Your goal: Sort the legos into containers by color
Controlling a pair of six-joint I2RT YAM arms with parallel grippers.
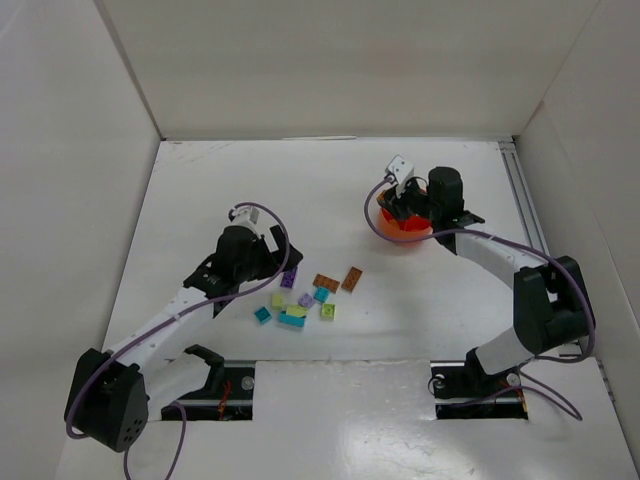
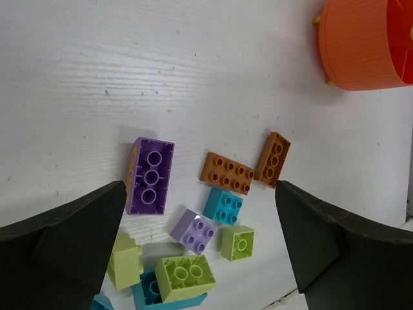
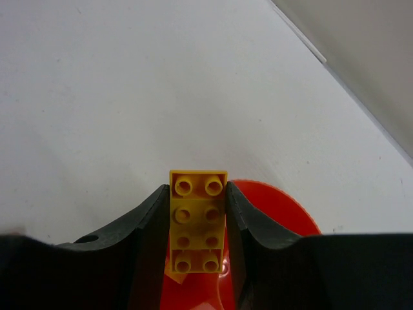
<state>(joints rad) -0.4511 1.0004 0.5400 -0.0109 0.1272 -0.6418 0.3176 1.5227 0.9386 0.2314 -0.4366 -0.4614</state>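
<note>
Bowl [image 1: 405, 230] sits under right gripper [image 3: 197, 188] pinching one yellow brick [image 3: 198, 223]; left gripper [image 2: 200, 187] wide open, empty

Left wrist view: bowl [image 2: 364, 45] cut by top and right edges, inside unseen. Teal brick [image 2: 147, 292] mostly under lime brick [image 2: 184, 276], cropped by bottom edge.
Right wrist view: bowl [image 3: 277, 208] largely behind fingers [image 3: 145, 232] and yellow brick [image 3: 198, 219]; compartments hidden.
Top view: right tool [image 1: 402, 210] covers bowl [image 1: 405, 232] middle; held brick too small to make out.

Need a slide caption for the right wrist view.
Yellow brick pinched in the right claw, poised over the orange bowl.
</note>
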